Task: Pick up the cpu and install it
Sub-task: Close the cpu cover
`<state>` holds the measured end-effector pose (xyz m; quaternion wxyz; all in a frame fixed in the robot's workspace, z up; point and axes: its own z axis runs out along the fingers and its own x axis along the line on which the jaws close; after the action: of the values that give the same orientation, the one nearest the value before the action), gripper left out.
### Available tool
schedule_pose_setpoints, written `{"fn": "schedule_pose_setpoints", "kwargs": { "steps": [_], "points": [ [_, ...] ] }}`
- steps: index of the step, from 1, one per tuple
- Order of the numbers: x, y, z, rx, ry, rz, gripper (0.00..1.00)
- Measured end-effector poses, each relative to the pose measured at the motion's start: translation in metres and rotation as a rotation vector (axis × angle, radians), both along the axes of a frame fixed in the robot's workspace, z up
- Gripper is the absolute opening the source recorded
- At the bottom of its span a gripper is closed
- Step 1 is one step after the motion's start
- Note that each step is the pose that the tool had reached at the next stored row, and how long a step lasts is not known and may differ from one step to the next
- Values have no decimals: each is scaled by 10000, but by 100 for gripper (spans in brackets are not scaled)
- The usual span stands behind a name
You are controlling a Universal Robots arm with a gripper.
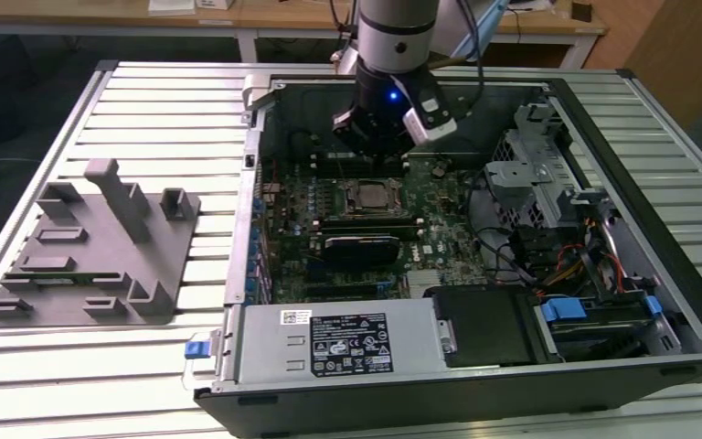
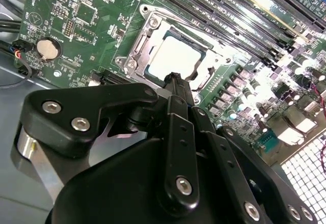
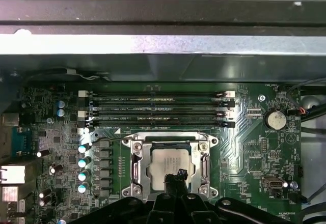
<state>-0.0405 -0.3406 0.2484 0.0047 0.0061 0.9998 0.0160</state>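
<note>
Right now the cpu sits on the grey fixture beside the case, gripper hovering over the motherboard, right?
No. The cpu lies in the motherboard socket, not on the grey fixture; both wrist views show it. The gripper does hover over the motherboard.

arm (image 1: pixel 394 37) hangs over cpu (image 1: pixel 367 196) inside open case (image 1: pixel 473 402).

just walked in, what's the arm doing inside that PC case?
The arm's gripper hangs just above the motherboard's socket inside the open computer case. The cpu already lies in the socket, silver top up, with the metal frame around it. The gripper looks shut with nothing in it, its tip close over the chip's edge. Whether it touches the chip is unclear.
</note>
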Motion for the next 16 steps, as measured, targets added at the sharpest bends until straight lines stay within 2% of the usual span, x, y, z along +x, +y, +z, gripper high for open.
{"fn": "schedule_pose_setpoints", "kwargs": {
  "steps": [16],
  "points": [
    [-38, -12, -86, -1, 0, 0, 11]
  ]
}}
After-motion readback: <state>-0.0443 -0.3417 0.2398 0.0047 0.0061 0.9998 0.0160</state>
